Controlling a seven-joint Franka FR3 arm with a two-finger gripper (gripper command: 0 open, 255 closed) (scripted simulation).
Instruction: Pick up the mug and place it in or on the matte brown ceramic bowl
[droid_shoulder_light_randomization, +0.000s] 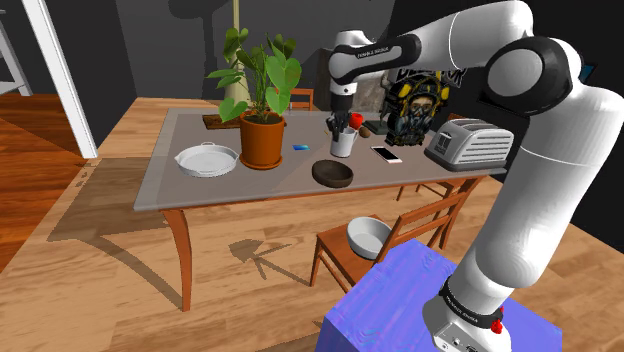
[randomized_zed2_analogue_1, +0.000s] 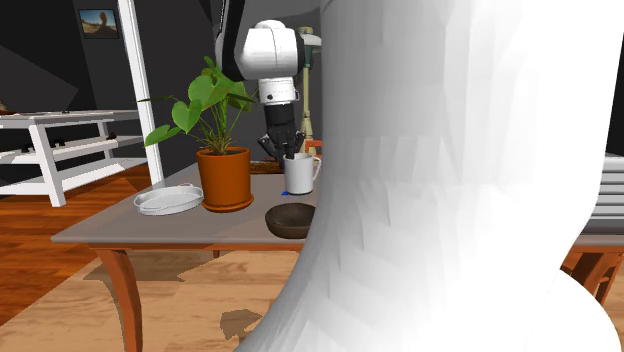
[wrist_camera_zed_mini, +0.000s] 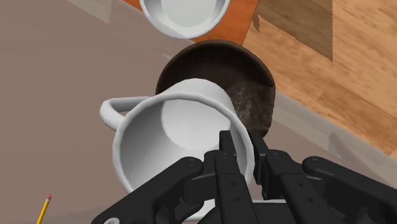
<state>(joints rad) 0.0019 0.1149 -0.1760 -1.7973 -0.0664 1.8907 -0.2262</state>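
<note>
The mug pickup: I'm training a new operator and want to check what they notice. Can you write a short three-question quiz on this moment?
1. True or false: the mug already sits inside the brown bowl.
2. Which part of the mug does the pincer clasp? A the rim, B the handle, C the base.
3. Complete: the white bowl off the table rests on a ____.
Key: 1 false, the mug is beside the brown bowl, not in it; 2 A; 3 chair.

Smooth white mug (wrist_camera_zed_mini: 167, 130), matt speckled brown bowl (wrist_camera_zed_mini: 249, 79), grey tabletop (wrist_camera_zed_mini: 60, 70), wooden floor (wrist_camera_zed_mini: 362, 60)
</note>
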